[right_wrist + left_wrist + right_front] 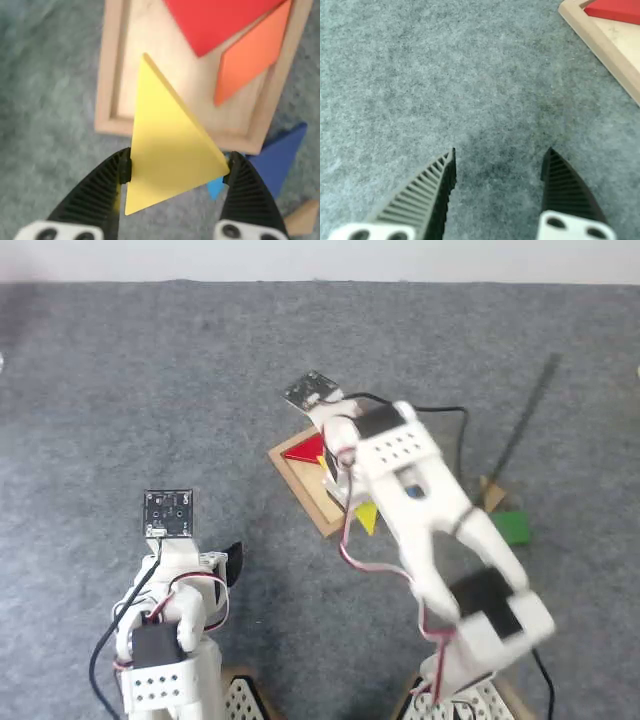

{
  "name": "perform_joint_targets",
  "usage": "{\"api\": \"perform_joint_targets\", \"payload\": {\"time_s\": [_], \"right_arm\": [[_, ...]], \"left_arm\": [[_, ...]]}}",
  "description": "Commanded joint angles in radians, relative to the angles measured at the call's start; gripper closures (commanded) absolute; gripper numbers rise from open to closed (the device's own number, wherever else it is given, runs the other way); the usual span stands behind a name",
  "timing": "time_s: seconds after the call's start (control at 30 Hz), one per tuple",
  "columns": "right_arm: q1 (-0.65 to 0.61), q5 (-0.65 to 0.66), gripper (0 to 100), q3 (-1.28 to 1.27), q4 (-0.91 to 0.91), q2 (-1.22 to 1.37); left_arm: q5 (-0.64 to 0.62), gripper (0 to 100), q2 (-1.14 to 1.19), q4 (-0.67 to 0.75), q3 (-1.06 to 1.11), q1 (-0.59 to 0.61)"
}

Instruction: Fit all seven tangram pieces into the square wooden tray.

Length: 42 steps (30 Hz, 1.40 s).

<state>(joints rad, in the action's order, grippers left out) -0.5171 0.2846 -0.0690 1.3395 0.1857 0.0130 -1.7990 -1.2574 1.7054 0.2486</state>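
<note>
Yellow triangle (170, 155) clamped in right gripper (177, 167), over the wooden tray's (107, 75) rim near mid-table.
Its tip overhangs the tray floor. Red triangle (220, 20) and orange piece (250, 55) lie inside, blue piece (280, 150) on the table just outside the rim. Left gripper (500, 165) spread apart, holding nothing, near a tray corner.

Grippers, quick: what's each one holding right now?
Left gripper: open, holding nothing.
Right gripper: shut on the yellow triangle.
</note>
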Motion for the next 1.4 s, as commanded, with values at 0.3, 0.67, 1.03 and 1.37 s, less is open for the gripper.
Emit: {"api": "perform_joint_targets", "payload": {"time_s": [0.3, 0.67, 1.03, 1.37], "right_arm": [[-0.053, -0.081, 83.3, 0.411, 0.007, 0.363], [-0.139, -0.034, 77.2, 0.414, 0.010, 0.372], [-0.147, 0.005, 68.1, 0.414, 0.087, 0.375], [-0.127, -0.038, 68.0, 0.419, 0.021, 0.404]], "left_arm": [[-0.008, 73, -0.021, -0.005, -0.022, 0.000], [-0.008, 73, -0.021, -0.005, -0.022, 0.000], [-0.008, 73, -0.021, -0.005, -0.022, 0.000], [-0.008, 73, -0.021, -0.005, -0.022, 0.000]]}}
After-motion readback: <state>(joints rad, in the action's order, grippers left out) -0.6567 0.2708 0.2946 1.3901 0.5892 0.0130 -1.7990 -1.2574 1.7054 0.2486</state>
